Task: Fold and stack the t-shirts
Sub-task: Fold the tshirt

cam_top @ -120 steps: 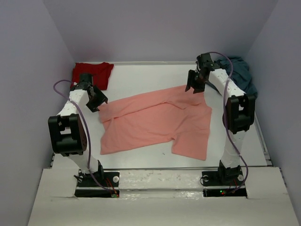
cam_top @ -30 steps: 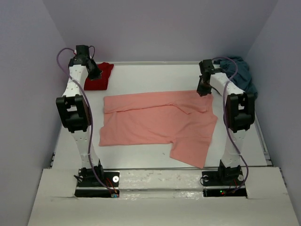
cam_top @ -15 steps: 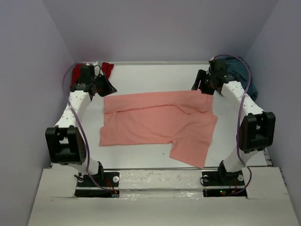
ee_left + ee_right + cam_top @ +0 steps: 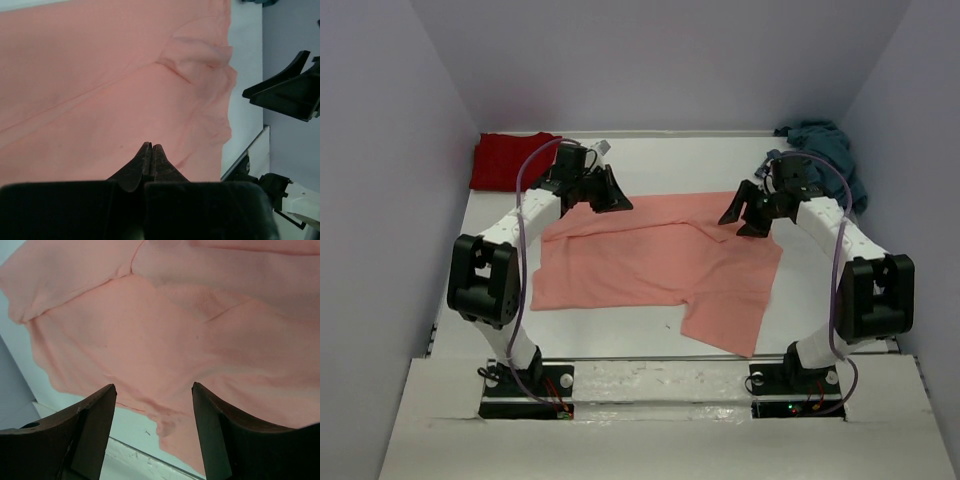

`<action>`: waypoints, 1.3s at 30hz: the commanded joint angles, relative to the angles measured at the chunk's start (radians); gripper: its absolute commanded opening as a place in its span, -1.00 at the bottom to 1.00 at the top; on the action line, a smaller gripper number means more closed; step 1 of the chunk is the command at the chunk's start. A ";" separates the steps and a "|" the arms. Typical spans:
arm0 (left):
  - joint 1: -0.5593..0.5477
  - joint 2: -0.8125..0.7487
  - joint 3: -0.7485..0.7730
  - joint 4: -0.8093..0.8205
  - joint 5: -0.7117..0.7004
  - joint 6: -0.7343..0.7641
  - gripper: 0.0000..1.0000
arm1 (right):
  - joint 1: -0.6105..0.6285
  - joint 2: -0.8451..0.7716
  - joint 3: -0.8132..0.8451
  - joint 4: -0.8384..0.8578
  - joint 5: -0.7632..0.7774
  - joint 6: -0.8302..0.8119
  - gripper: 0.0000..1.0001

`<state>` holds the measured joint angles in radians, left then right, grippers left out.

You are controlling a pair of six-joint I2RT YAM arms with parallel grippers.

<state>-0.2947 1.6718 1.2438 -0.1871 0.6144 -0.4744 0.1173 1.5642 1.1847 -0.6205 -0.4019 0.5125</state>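
Salmon-pink shirt lay spread at the middle of the white table, mostly flat. A folded-over band ran along its 12 o'clock edge, and one lobe stuck out toward 5 o'clock, near the front rim. There were small wrinkles near the collar area at its 1 o'clock part.

Left gripper hung over the shirt's 11 o'clock corner with its fingers pressed together and nothing between them. The left wrist view showed the tips meeting over pink cloth. They did not touch the cloth.

Right gripper hung over the shirt's 2 o'clock corner with its fingers spread wide. The right wrist view showed pink cloth below the gap and nothing pinched.

Dark red shirt sat in the table's 10 o'clock corner, well apart from the pink one and fairly flat. Teal-blue shirt was bunched in the 2 o'clock corner against the wall.

Lavender-grey walls enclosed the table on three sides. A white ledge at 6 o'clock carried both arm bases, and a purple cable looped along each arm.

The teal-blue shirt's near edge was hidden behind the right arm, so its shape was unclear. The lower part of the left wrist view was blocked by the gripper's own black body. The pink shirt was cut off at the frame edges in both wrist views.
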 commanded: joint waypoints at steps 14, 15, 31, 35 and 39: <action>-0.363 0.433 0.554 -0.051 -0.008 -0.084 -0.93 | -0.218 0.059 -0.091 0.113 -0.072 0.049 0.30; -0.374 0.442 0.574 -0.064 -0.016 -0.081 -0.92 | -0.219 0.056 -0.088 0.111 -0.068 0.044 0.30; -0.442 0.454 0.540 -0.143 -0.113 -0.070 0.03 | -0.258 0.128 -0.076 0.145 0.025 0.018 0.28; -0.443 0.503 0.545 -0.141 -0.107 -0.070 0.03 | -0.268 0.152 -0.059 0.154 0.020 0.017 0.27; -0.446 0.545 0.571 -0.141 -0.102 -0.072 0.03 | -0.277 0.152 -0.051 0.156 0.025 0.014 0.27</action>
<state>-0.7322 2.1872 1.7912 -0.3130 0.4957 -0.5571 -0.1505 1.7187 1.1004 -0.5095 -0.3931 0.5423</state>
